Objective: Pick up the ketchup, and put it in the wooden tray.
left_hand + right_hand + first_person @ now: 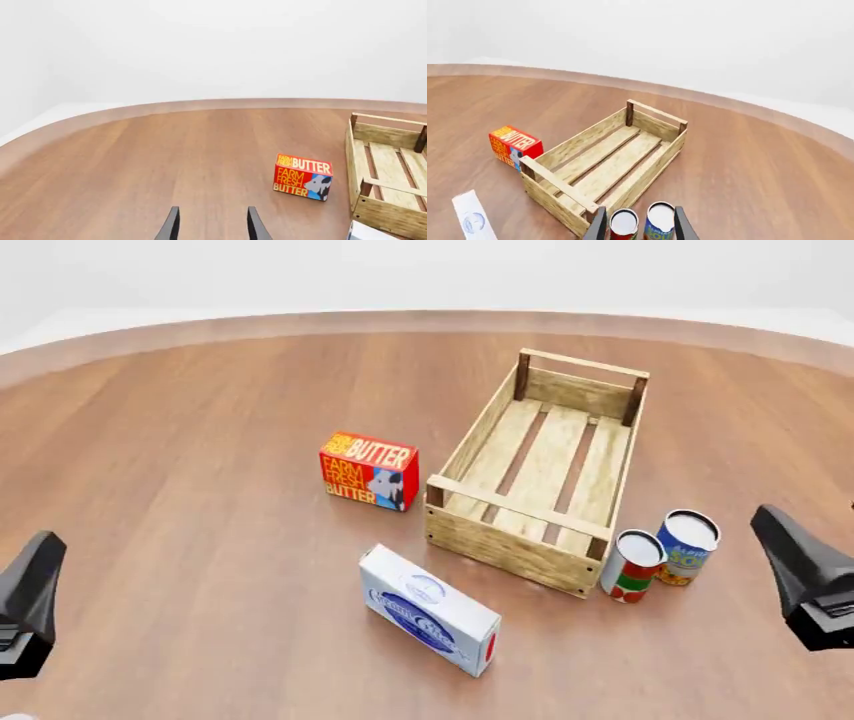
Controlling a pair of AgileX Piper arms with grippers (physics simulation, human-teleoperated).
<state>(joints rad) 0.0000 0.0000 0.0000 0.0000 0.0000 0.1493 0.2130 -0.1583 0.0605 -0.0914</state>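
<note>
Left pincer [27,605]: low at the worktop's [200,490] near left edge, fingers apart, holding nothing.
Butter box [368,471]: upright, just left of the tray, apart from it.
White carton [427,610]: lying flat, near the tray's front corner.
Wooden tray [514,545]: centre-right, nothing inside it.
Two cans [663,552]: upright, side by side, just right of the tray's front end.
Right pincer [807,575]: near right edge, fingers apart, aimed at the cans.
Ketchup: can't be made out for certain in any view; location unknown.
Handling, judged: container and firmness can't be told; likely grip mid-body.
</note>
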